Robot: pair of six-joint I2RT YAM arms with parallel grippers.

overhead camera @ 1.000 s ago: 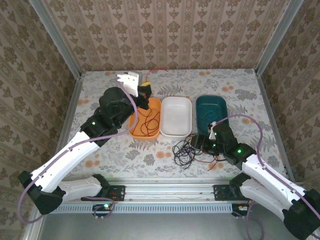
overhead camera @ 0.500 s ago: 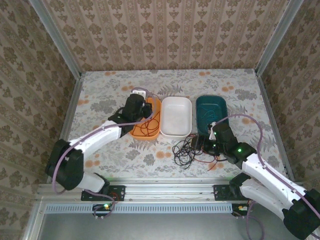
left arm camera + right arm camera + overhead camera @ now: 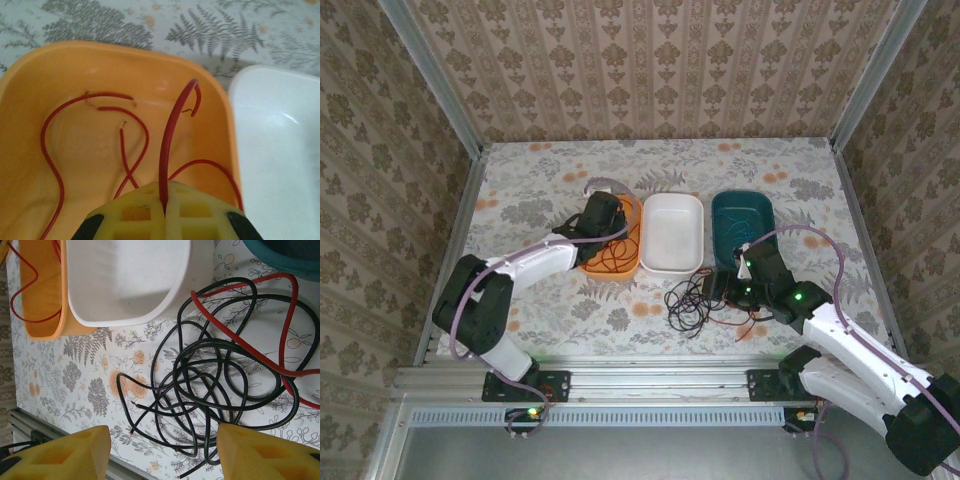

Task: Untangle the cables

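From the top camera I am seeing the left gripper point(image 3: 607, 213) over the orange tray point(image 3: 625, 268) and the right gripper point(image 3: 722, 286) just beside the tangled black cables point(image 3: 688, 300). In the left wrist camera the left gripper point(image 3: 165, 197) is pinching, jaws closed, a red cable point(image 3: 167, 145) that is arcing up and looping inside the tray. In the right wrist camera the right gripper point(image 3: 162, 452) is keeping its fingers spread well apart, holding nothing, with the black cables point(image 3: 210, 385) and a second red cable point(image 3: 280, 335) lying just ahead.

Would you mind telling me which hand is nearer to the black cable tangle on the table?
Right. The right hand hovers open above the black tangle, beside the white tray; the left hand is over the orange tray, shut on a red cable.
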